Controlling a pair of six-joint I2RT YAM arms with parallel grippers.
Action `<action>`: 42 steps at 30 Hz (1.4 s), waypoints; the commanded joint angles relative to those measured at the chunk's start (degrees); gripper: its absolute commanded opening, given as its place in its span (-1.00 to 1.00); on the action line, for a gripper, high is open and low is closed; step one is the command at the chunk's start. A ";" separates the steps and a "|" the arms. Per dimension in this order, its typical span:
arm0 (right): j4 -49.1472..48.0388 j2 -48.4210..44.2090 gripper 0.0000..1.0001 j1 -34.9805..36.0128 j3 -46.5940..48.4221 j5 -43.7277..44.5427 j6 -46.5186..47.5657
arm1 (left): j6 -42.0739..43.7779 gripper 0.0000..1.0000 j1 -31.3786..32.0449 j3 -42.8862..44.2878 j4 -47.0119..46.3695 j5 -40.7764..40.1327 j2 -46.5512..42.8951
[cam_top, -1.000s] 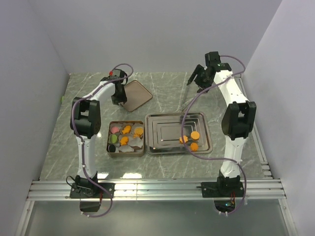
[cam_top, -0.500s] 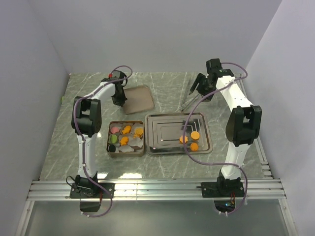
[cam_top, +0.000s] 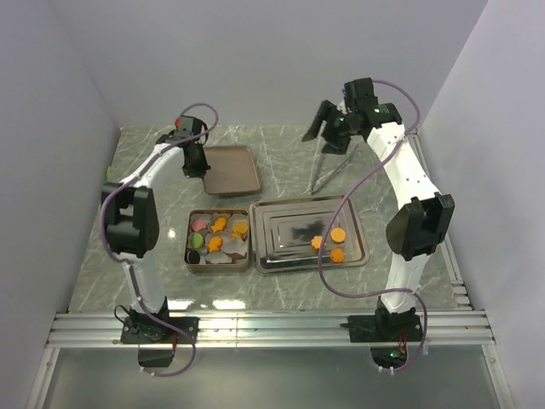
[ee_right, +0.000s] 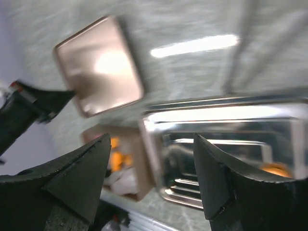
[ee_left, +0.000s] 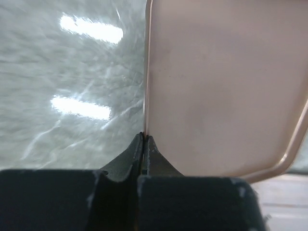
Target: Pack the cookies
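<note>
Cookies [cam_top: 220,225], mostly orange with one pink, one green and one dark, lie among white paper cups in a small brown tin [cam_top: 191,241]. Three orange cookies [cam_top: 338,234] lie in the silver tray [cam_top: 353,220]. My left gripper [cam_top: 195,164] is shut on the left edge of the brown tin lid [cam_top: 232,169], which is held a little above the table behind the tin. In the left wrist view the lid [ee_left: 221,86] is pinched at the gripper [ee_left: 144,138]. My right gripper [cam_top: 320,128] is open and empty, high above the back of the table; its view is blurred, gripper [ee_right: 151,144] over tray [ee_right: 226,113].
Metal tongs [cam_top: 327,171] lie on the marble table behind the tray. Grey walls close in the left, back and right sides. A metal rail [cam_top: 272,325] with both arm bases runs along the near edge.
My left arm swung its elbow left and turned the lid from diamond-wise to square with the table. My right gripper moved left and higher, away from the tongs.
</note>
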State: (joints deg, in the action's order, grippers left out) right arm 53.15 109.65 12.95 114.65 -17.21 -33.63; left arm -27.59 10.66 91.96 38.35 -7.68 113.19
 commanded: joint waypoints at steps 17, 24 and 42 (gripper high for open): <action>-24.57 -8.83 0.53 6.30 -17.51 -32.52 -40.09 | 8.52 -0.99 12.10 -24.45 -13.99 -26.41 -47.25; -24.76 -10.07 0.57 7.70 -23.51 -34.90 -48.11 | 11.95 -0.99 12.99 -31.14 -18.21 -29.67 -58.07; -16.67 8.21 0.96 16.14 -3.56 -46.86 -48.90 | 24.07 -0.99 13.60 -40.46 -26.22 -18.42 -71.17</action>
State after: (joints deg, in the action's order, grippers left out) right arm 36.25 118.45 28.47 110.41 -59.94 -81.87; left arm -6.31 24.03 51.72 17.02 -28.62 43.83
